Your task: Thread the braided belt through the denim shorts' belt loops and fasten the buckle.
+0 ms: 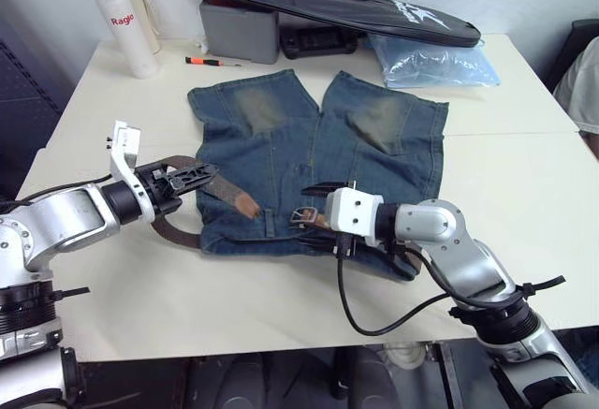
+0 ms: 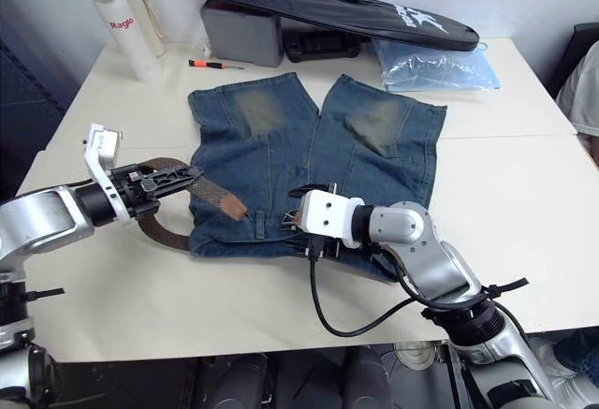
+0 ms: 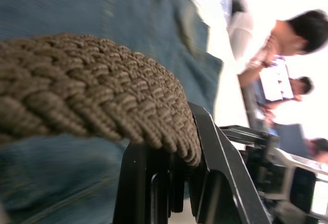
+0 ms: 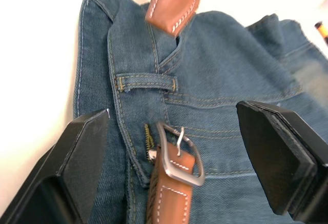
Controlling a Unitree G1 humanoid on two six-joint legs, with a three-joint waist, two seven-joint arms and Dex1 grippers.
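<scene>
Faded blue denim shorts (image 1: 314, 161) lie flat on a pale surface (image 1: 524, 175), waistband toward the robot. A dark-brown braided belt (image 1: 220, 187) curves off the shorts' left edge and back along the waistband. The left gripper (image 1: 192, 177) holds the belt's woven part at that left edge, its black fingers (image 3: 154, 183) closed around the braid. The belt's tan leather tip (image 4: 171, 2) is held up over the denim just short of a belt loop (image 4: 146, 82). The silver buckle (image 4: 179, 155) lies on the waistband beside the fly. The right gripper (image 4: 177, 147) hovers over the buckle with fingers spread wide, one either side, holding nothing.
</scene>
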